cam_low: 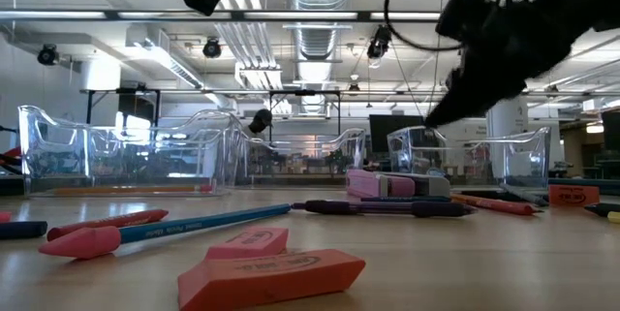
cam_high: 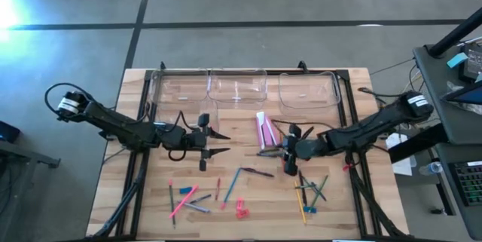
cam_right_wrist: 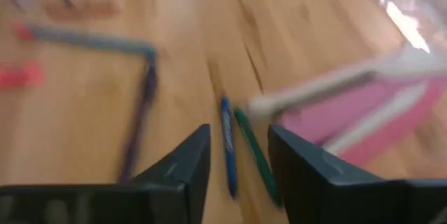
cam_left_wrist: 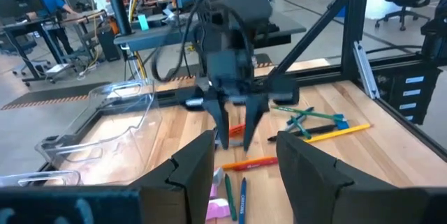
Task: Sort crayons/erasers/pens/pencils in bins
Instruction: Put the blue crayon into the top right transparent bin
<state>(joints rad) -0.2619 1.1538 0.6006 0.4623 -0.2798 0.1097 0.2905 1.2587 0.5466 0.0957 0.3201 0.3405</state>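
Three clear bins (cam_high: 181, 87) (cam_high: 237, 86) (cam_high: 307, 90) stand in a row at the table's far edge. Pink-red erasers (cam_high: 241, 210) (cam_low: 271, 274) lie flat near the front edge. My left gripper (cam_high: 224, 142) is open and empty above the table's middle left, pointing toward the right arm. My right gripper (cam_high: 269, 151) is open, pointing down over a blue pen (cam_right_wrist: 227, 147) and a green pen (cam_right_wrist: 258, 158) beside a pink stapler (cam_high: 265, 129). The left wrist view shows its fingers (cam_left_wrist: 222, 123) standing well above the wood.
Loose pens, pencils and crayons lie in a group at the front left (cam_high: 188, 197) and another at the front right (cam_high: 310, 191). A blue pencil (cam_high: 232, 184) and a dark pen (cam_high: 256, 172) lie between them. A black frame rail (cam_high: 350, 106) borders the table.
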